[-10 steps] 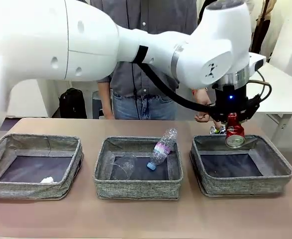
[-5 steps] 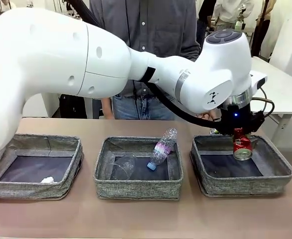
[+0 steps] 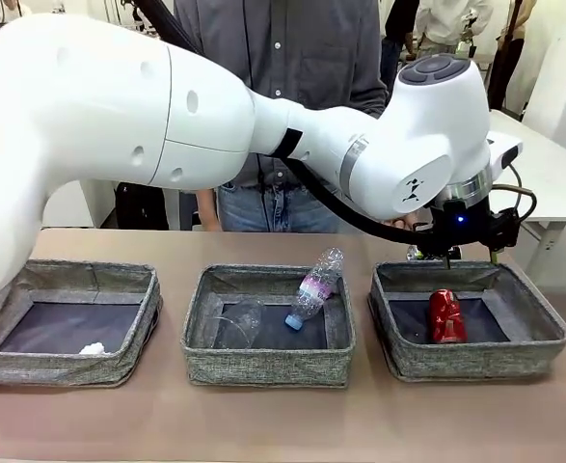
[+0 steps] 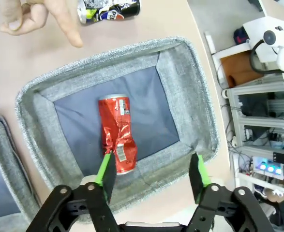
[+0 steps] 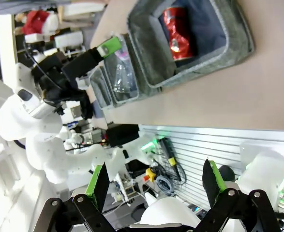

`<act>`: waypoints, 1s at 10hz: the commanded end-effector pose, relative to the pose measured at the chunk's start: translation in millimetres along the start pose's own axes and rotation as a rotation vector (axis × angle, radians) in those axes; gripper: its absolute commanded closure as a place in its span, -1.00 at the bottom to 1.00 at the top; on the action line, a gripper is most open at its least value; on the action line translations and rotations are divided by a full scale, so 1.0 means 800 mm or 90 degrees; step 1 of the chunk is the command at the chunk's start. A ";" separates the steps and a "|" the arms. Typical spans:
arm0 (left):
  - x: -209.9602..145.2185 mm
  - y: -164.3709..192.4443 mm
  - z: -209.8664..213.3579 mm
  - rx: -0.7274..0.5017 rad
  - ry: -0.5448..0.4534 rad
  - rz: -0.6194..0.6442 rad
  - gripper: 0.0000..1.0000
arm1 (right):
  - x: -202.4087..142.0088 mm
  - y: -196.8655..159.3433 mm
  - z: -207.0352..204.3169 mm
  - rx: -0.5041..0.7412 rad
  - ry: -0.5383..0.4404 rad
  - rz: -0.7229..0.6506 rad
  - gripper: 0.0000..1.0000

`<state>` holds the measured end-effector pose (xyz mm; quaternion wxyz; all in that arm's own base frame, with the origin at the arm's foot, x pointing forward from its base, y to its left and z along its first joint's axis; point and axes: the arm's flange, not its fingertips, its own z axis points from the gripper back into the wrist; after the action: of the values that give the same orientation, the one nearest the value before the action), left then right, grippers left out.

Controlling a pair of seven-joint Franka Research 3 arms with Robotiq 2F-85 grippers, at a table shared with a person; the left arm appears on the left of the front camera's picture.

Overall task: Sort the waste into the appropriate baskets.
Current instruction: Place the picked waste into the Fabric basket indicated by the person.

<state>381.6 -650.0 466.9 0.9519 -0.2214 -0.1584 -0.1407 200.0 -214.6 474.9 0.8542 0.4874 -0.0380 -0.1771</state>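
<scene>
Nearest the robot, the tan table carries three grey fabric baskets in a row. The left basket holds the small white paper ball in its near corner. The middle basket holds the clear plastic cup, lying down, and the clear plastic bottle, tilted with its blue cap down and its base against the far wall. The right basket holds the dented red can, lying on the navy bottom.

The left gripper hangs above this basket with its jaws spread and nothing between them; the can lies free below it. The right gripper is likewise spread and empty, well away from the baskets.

By this count, four pieces are sorted and one is left: the dark can lies on its side on the table just beyond the right basket's far wall, near the person's hand, which extends one finger toward the basket. It most likely belongs with the red can.

The surface is bare and dry apart from these things. Beyond the person at the far side stand a black bag on the floor and a white side table.
</scene>
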 end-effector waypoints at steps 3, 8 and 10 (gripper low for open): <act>-0.004 0.007 0.011 0.007 -0.016 0.013 -1.00 | -0.001 0.000 0.002 -0.008 0.007 0.002 -1.00; 0.011 0.033 0.062 -0.027 0.008 0.014 -1.00 | 0.000 0.000 0.000 0.000 0.000 0.000 -1.00; 0.027 0.073 0.120 0.000 0.043 -0.007 -1.00 | 0.003 0.077 -0.049 0.021 -0.013 0.162 -1.00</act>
<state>399.4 -596.9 520.2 0.9535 -0.2261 -0.1440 -0.1381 209.3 -193.6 498.5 0.8571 0.4917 -0.0808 -0.1311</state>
